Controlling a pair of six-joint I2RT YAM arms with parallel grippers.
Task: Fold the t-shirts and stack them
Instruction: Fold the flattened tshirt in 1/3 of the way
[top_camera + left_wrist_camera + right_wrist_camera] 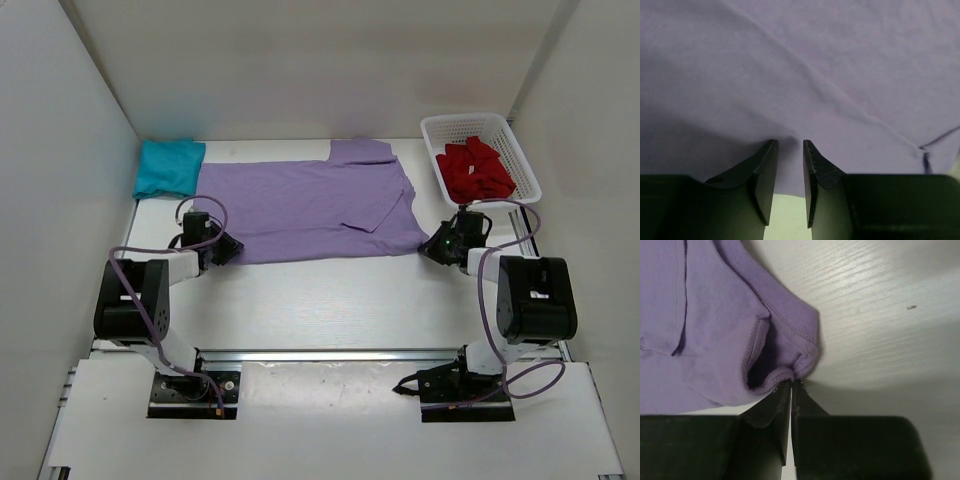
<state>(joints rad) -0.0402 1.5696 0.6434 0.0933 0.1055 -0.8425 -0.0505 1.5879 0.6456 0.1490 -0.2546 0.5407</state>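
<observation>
The lavender t-shirt (300,205) lies spread flat across the middle of the table. The teal t-shirt (168,166) lies folded at the back left. The red t-shirt (478,168) is bunched in the white basket (528,170). My left gripper (230,247) is at the lavender shirt's near left edge. In the left wrist view (788,145) its jaws stand a narrow gap apart, with the cloth edge (790,170) lying flat between them. My right gripper (430,246) is shut on the shirt's near right corner; the right wrist view (791,384) shows the hem (800,362) pinched at the tips.
The white walls close in the table on the left, back and right. The basket stands at the back right, just beyond my right gripper. Bare table (330,300) lies between the shirt's near edge and the arm bases.
</observation>
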